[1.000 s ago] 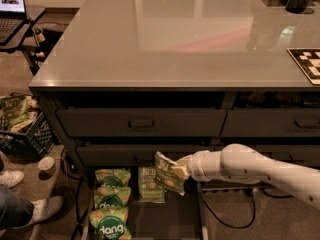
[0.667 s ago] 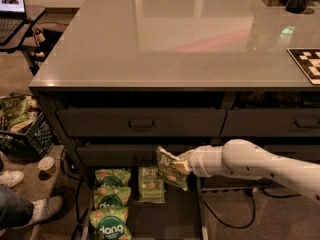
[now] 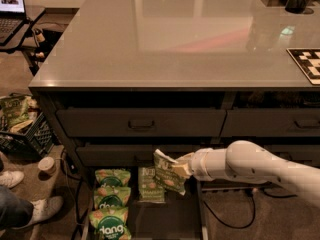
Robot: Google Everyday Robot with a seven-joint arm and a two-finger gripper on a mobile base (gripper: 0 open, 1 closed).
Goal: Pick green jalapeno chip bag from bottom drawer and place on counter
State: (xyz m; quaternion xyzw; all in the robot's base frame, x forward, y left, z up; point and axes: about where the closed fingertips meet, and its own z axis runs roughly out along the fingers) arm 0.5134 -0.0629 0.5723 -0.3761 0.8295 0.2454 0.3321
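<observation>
Camera view: crinkly olive bag (image 3: pixel 167 172) seemingly between jaws above drawer (image 3: pixel 166 221).

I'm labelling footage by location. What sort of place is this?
Probably an office break area or kitchenette: a glossy grey counter over drawers, the bottom drawer stocked with snack bags, a laptop beside it. The gripper holds the green jalapeno chip bag just above that drawer.

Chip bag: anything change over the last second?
Almost nothing. The gripper stays shut on the green jalapeno chip bag, holding it above the bottom drawer in about the same spot. The dang bags in the drawer and the counter are unchanged.
</observation>
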